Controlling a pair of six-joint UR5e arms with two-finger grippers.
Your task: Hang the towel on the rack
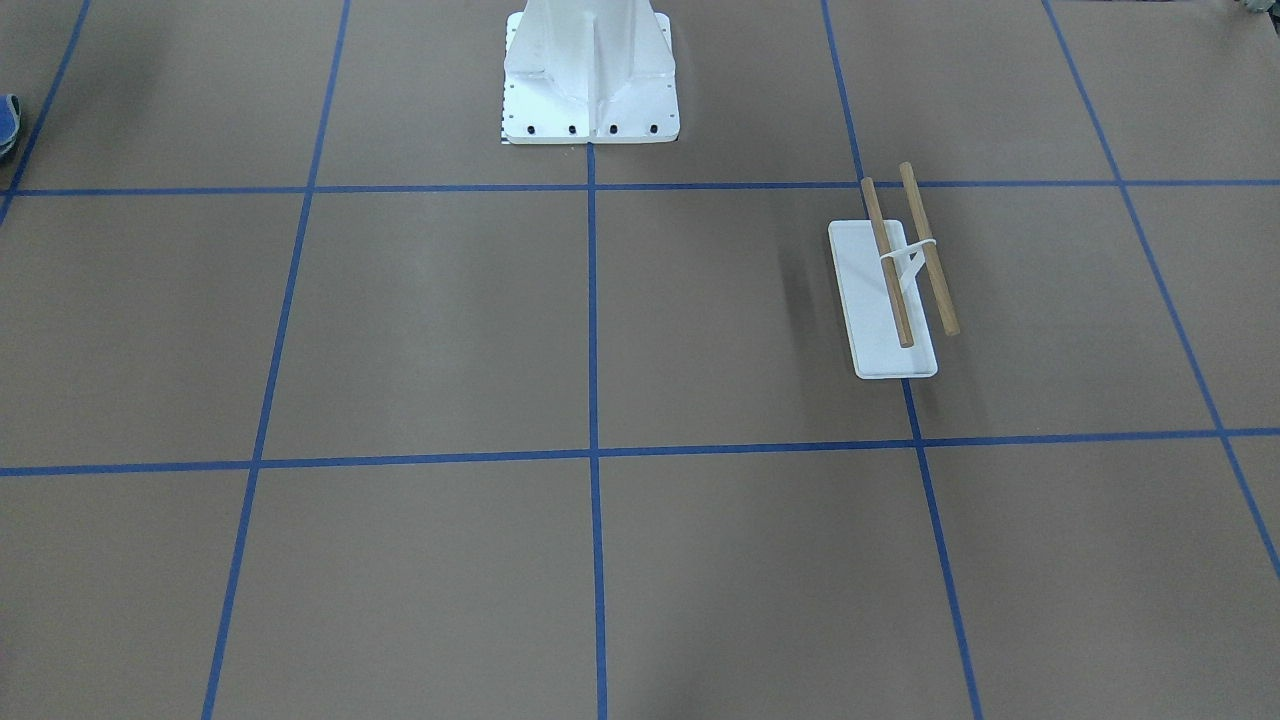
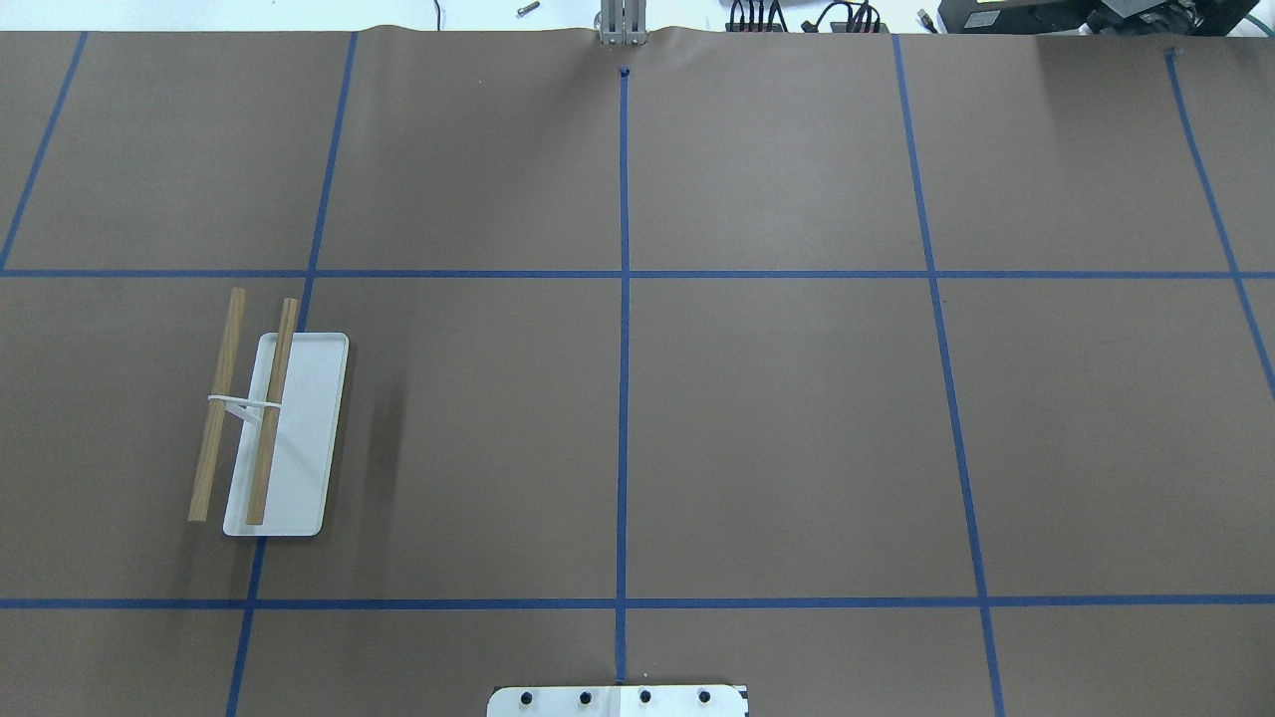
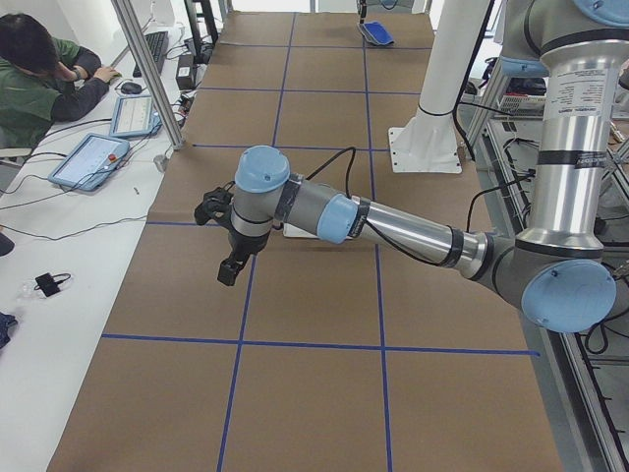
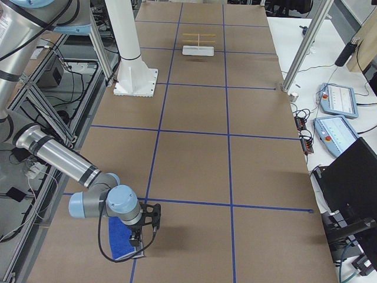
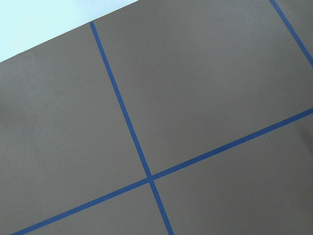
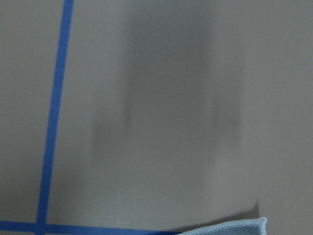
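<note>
The rack [image 1: 895,290] stands on the table on my left side, two wooden bars over a white base; it also shows in the overhead view [image 2: 269,428] and far off in the exterior right view [image 4: 198,44]. The blue towel [image 4: 121,239] lies flat near the table's end on my right side. Its pale trimmed corner shows in the right wrist view [image 6: 234,227]. My right gripper [image 4: 136,239] hangs just over the towel's edge. My left gripper [image 3: 228,270] hovers above the table near the rack. Both grippers are open.
The white bolted pedestal [image 1: 590,80] stands at the table's robot side, also in the overhead view [image 2: 618,700]. Blue tape lines grid the brown table. An operator [image 3: 39,79] sits at a side desk with tablets [image 3: 93,157].
</note>
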